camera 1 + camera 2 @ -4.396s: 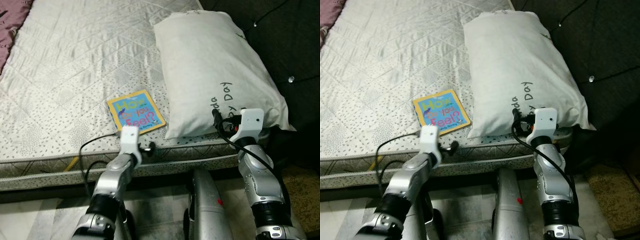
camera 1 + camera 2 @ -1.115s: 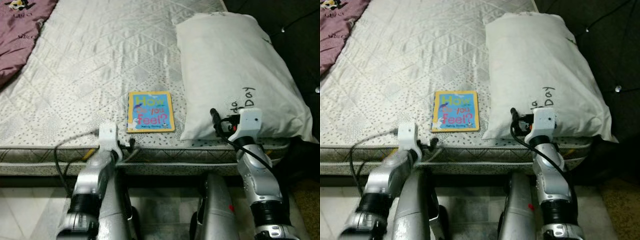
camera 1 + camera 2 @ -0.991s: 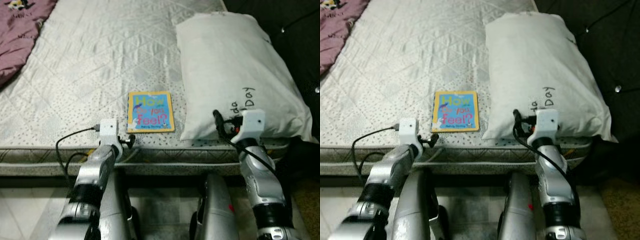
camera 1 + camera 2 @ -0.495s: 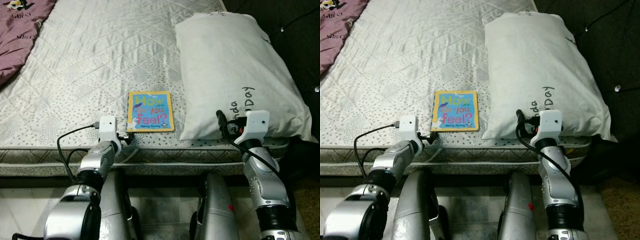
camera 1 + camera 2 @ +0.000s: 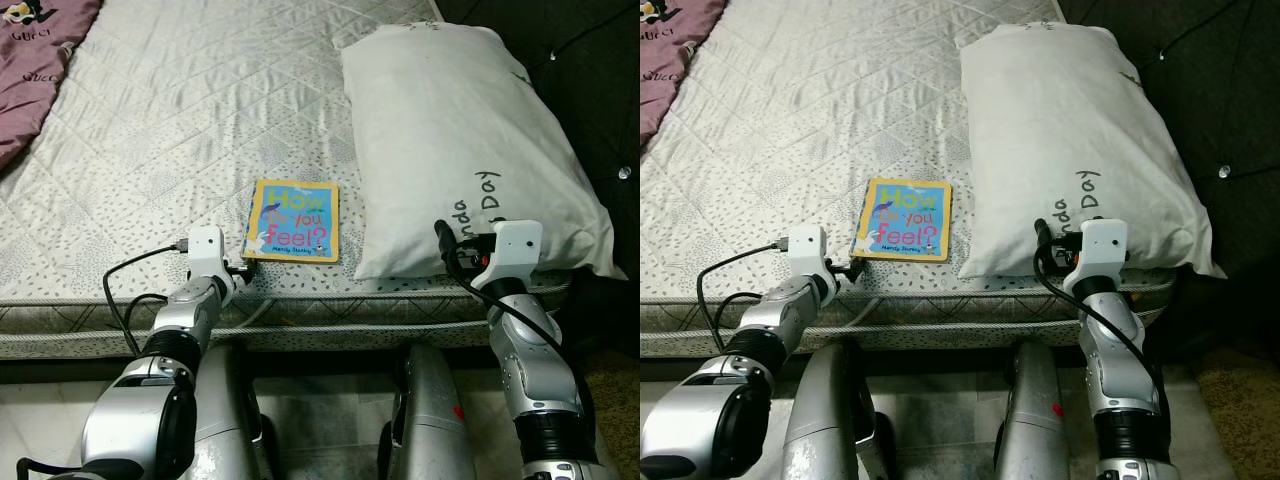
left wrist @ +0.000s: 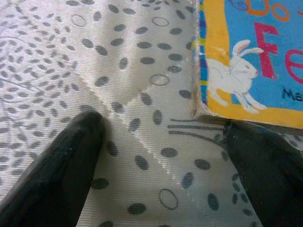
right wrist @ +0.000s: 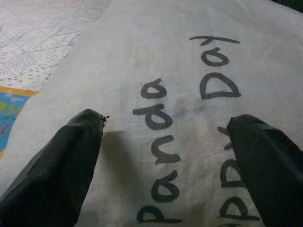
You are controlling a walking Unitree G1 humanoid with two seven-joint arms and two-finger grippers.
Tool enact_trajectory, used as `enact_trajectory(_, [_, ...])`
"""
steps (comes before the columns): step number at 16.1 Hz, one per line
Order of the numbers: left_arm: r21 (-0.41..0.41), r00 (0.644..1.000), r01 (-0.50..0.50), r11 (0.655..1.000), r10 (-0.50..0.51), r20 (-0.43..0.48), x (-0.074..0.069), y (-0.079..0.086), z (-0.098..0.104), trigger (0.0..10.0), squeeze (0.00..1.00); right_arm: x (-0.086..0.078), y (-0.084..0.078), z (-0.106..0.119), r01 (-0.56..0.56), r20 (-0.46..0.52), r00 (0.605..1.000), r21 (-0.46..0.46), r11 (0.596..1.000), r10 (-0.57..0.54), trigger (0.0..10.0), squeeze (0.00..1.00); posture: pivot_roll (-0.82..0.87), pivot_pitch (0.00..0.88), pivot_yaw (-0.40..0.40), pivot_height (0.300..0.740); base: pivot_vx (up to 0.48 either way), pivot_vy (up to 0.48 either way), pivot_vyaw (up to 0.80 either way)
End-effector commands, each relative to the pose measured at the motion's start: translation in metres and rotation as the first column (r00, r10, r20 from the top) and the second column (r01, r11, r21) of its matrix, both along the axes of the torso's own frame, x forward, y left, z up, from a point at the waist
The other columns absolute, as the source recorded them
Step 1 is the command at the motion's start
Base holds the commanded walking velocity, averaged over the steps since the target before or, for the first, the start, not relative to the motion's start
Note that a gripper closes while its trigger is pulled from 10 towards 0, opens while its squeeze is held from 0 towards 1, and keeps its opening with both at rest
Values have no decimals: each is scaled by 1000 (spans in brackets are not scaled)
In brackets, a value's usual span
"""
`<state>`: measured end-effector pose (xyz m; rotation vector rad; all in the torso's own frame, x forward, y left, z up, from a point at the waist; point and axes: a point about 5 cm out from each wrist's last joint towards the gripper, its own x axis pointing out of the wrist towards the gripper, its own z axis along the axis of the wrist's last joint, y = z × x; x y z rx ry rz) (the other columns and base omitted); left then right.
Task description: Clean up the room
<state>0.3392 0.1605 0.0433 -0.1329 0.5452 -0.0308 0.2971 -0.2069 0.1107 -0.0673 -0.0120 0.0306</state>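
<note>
Centre of the left eye view: a thin square board book with a yellow border and blue cover, flat on the grey-speckled quilted white mattress, close to the near edge. Just right of it, a large white pillow with black handwritten lettering, running from the upper middle down to the lower right, its near corner overhanging the mattress edge. Upper left corner: a fold of mauve printed cloth.

Lower left of the frame: left gripper, low over the mattress just short of the book's near left corner. In the left wrist view, both black fingers spread wide, nothing between them; one tip beside the book's corner, possibly touching the edge, though hard to confirm at this angle. The other finger well out on bare mattress.

Lower right of the frame: right gripper, splayed and empty too, hanging over the pillow's near end above the lettering, not gripping the cloth.

Key relation for the next move: book directly ahead of and slightly to the inside of the left gripper, lying flat, its slightly longer side running away from the robot and tilted a little. Left arm clearly nearer; right arm separated from the book by the pillow's edge. Probably needs a small shift toward the book so the near edge falls between the fingers, since a flat, thin cover leaves little to pinch except at the edge.
</note>
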Motion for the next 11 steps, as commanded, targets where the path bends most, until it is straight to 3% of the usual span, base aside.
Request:
enact_trajectory(1, [3,1000,10,1000,-10,-6,-2,-2,-3,10000,0,2,2,1,-2,1,1000,3,1000,2,10000,0,-104,85,41,538,0,0,0])
enact_trajectory(5, [-42,996,93,995,-93,11,-11,-28,-5,10000,0,13,13,3,-25,17,1000,27,999,25,10000,0,-74,52,42,538,0,0,0])
enact_trajectory(8, [-43,991,128,991,-127,28,-15,-37,-3,10000,0,18,16,4,-33,24,999,31,999,33,10000,0,-62,25,43,538,0,0,0])
enact_trajectory(10, [17,968,100,995,-101,231,-13,-31,25,10000,0,28,19,11,-24,36,999,55,998,22,10000,0,-47,0,51,538,0,0,0])
enact_trajectory(11, [17,956,89,996,-90,279,-12,-30,33,10000,0,30,20,12,-26,40,999,59,998,23,10000,0,-47,0,51,538,0,0,0])
